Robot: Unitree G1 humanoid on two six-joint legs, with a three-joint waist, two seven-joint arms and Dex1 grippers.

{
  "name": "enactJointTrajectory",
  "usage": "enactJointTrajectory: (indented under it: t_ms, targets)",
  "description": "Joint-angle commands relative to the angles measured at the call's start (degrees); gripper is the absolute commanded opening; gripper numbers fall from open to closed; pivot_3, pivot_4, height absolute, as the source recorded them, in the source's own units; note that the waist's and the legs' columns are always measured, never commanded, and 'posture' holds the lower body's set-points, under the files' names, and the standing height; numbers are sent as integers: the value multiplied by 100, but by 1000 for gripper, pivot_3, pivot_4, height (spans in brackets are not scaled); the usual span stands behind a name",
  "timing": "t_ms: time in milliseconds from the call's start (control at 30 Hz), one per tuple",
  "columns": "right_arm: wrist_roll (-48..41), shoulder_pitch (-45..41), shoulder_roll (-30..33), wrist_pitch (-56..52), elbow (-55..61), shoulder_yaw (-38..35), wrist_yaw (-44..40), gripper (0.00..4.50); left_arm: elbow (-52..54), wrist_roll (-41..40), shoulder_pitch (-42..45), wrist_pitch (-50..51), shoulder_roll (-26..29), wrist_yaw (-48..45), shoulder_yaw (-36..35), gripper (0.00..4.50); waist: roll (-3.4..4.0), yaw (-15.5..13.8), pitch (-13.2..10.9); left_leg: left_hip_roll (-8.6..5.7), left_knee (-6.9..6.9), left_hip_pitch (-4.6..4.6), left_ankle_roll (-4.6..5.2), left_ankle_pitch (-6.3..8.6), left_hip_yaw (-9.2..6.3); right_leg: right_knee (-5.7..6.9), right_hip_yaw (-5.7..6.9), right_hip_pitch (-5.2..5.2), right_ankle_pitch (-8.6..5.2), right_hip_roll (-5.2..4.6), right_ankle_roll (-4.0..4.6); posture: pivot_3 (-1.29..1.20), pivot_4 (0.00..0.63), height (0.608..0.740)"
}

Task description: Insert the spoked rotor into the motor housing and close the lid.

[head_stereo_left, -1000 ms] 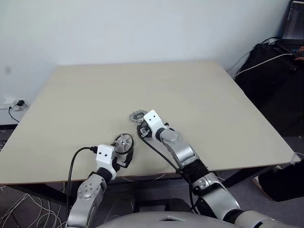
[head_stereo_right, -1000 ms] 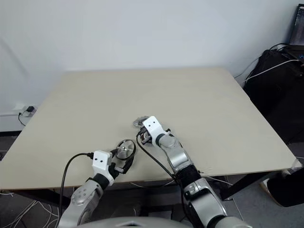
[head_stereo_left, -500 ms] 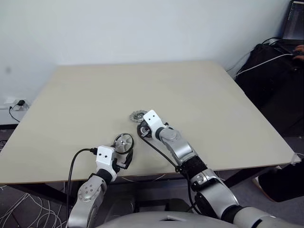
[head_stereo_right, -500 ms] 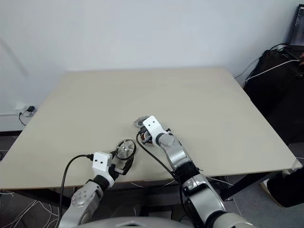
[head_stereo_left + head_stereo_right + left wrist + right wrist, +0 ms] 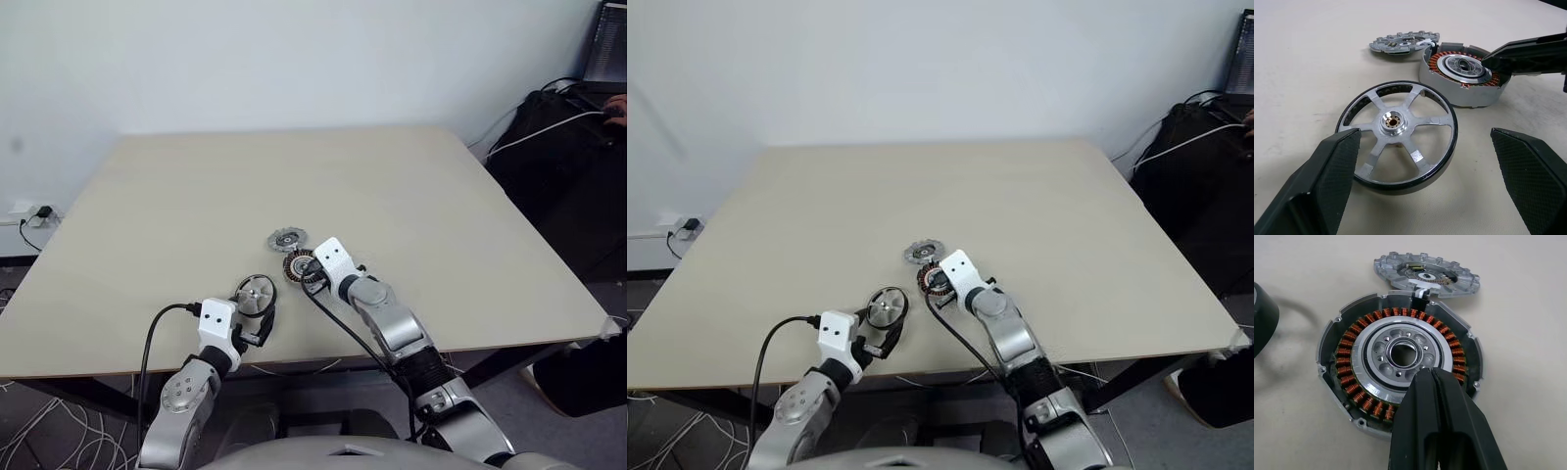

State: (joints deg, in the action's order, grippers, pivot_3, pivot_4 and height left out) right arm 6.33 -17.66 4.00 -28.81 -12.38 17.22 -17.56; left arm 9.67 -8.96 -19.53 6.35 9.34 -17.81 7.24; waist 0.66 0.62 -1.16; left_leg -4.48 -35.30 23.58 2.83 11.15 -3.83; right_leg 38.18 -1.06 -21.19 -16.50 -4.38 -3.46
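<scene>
Left wrist view: left gripper (image 5: 1422, 161) gapes around the spoked rotor (image 5: 1399, 131), ready to grasp, while closed right gripper (image 5: 1432, 377) perhaps steadies the motor housing (image 5: 1400, 357) near the table's front edge.

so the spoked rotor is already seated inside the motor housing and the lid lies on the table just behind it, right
Not quite. The spoked rotor lies on the table beside the motor housing, not inside it; the left wrist view shows the copper windings uncovered. The lid does lie on the table just behind the housing.

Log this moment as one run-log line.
left gripper: open, straddling spoked rotor | right gripper: shut, over motor housing | lid: on table beside housing | rotor not inserted
</scene>
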Motion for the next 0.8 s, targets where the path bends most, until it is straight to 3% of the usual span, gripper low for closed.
enactJointTrajectory:
  t_ms: [33,800]
  targets:
    - [-98,-134,-84,254,232,-134,33,39,279,-2,72,4,19,-33,2,4500,0,3,0,0,0,0,0,0,0,0,0,-1,0,1,0,0,0,740]
    - [110,-1086,-551,858,-1990,-14,223,39,383,21,-7,-6,-8,50,-30,4500,2,14,1,0,3,-4,-2,-1,0,3,-3,-2,1,6,0,0,0,740]
